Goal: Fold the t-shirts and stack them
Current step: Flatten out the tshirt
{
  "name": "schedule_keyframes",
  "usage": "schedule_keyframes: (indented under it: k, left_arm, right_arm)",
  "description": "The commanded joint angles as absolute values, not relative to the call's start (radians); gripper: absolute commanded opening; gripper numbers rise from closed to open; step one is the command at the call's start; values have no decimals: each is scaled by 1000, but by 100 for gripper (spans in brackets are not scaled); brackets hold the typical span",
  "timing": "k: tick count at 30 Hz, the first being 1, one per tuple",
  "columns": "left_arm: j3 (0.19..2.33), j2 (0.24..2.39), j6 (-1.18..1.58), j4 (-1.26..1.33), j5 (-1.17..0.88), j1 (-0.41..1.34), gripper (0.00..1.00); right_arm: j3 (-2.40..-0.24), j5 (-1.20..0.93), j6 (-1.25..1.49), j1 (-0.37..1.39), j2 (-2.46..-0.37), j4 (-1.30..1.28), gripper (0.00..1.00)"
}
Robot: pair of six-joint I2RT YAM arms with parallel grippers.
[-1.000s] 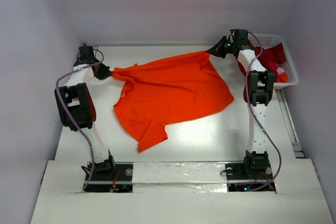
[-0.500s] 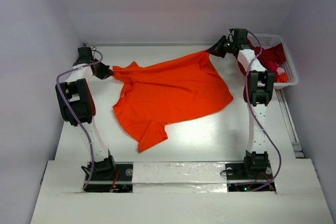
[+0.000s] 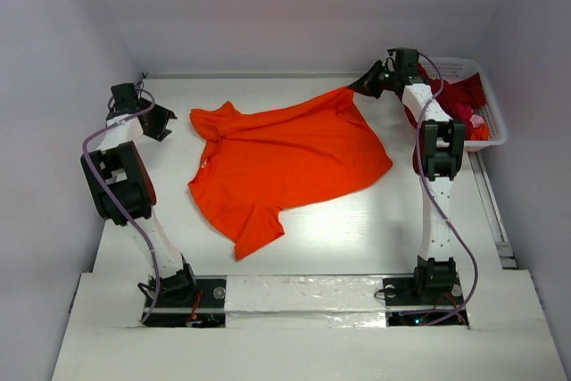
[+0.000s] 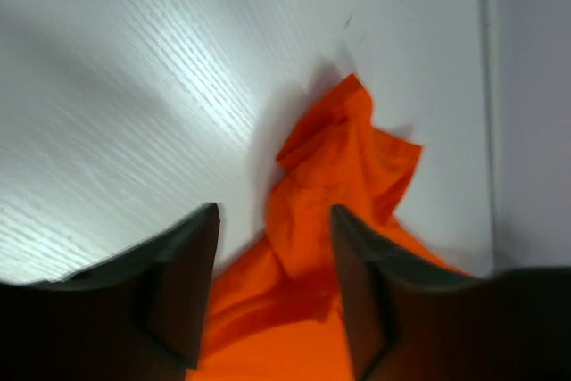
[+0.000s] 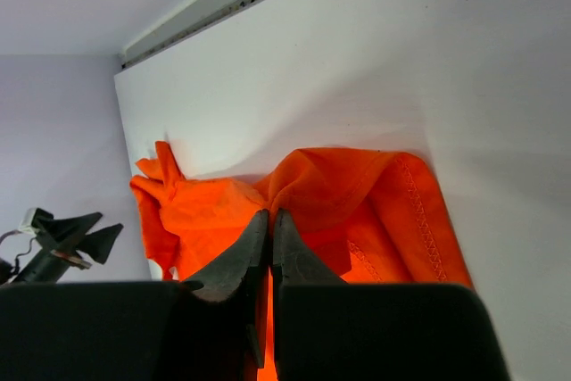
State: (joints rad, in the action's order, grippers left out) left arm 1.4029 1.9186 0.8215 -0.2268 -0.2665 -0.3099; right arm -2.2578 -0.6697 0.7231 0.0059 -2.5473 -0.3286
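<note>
Spread over the middle of the matte white table [image 3: 357,238]: one bright orange-red short-sleeved t-shirt of soft plain cloth [image 3: 285,167]. Lies mostly flat with shallow creases, one sleeve pointing near and a crumpled sleeve at the far left. Rises at the far right corner into a taut peak, lifted off the surface. At the far right edge of the table: a white plastic lattice basket [image 3: 496,131], holding a heap of dark crimson cloth with bits of pink [image 3: 464,94].

Right gripper [image 5: 268,217]: dark tapered fingers pressed together, pinching a fold of the orange cloth beside a stitched hem at that raised corner.

Left gripper [image 4: 275,213]: blunt dark fingers spread partway, holding nothing, hovering just left of the crumpled sleeve and apart from it. Visible between them in the wrist view: the bunched orange cloth on the faintly grained tabletop.
</note>
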Motion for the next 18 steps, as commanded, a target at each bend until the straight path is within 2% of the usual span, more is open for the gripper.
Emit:
schedule_keyframes:
  k: [1, 3, 5, 11, 13, 18]
  left_arm:
    - [1385, 1826, 838, -207, -256, -318, 52]
    - [1362, 1798, 848, -190, -271, -318, 66]
    - [1339, 1752, 848, -163, -291, -272, 69]
    - [1472, 1839, 779, -229, -319, -146, 63]
    - [1512, 1891, 762, -244, -324, -106, 55]
    - [1646, 2003, 706, -337, -307, -48, 53]
  right_arm:
    - [-2279, -680, 727, 3, -2482, -284, 0]
    - [-2279, -681, 727, 3, -2482, -282, 0]
    - [-2278, -681, 729, 3, -2482, -282, 0]
    - [-2278, -684, 736, 3, -2484, -275, 0]
    - [-2278, -684, 736, 3, -2482, -275, 0]
    - [-2278, -681, 733, 12, -2477, -278, 0]
